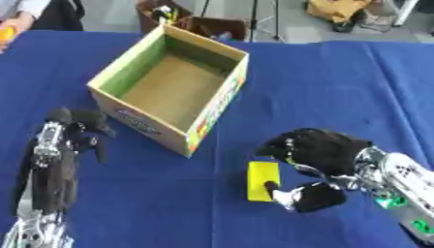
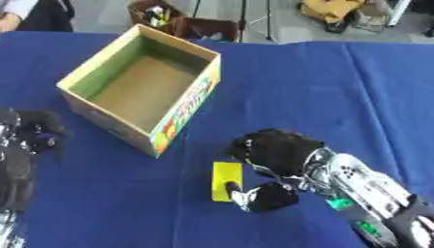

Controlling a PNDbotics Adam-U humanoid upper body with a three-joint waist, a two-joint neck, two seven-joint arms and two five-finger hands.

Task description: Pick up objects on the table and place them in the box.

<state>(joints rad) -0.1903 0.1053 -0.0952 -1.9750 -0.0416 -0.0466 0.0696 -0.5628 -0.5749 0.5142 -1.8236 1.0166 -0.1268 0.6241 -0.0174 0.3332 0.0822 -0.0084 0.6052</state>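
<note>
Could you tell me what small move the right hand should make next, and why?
Probably close the right hand on the yellow block. The block lies flat on the blue table, the thumb touches its near edge and the fingers curl just above it, not yet gripping. The box looks empty.

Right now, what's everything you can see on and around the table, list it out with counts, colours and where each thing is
box: one, cardboard with green inner walls and a printed side, open and empty, table's centre-left
block: one, yellow, flat on the cloth near the box's front corner, beside the right hand
table: one, covered in blue cloth, fills most of the view
cartons: two, brown, on the floor beyond the table's far edge
bag: one, tan, on the floor at the far right
left hand: one, black, idle at the lower left, fingers curled, holding nothing
right hand: one, black, lower right, thumb touching the block, fingers arched just above it
</note>
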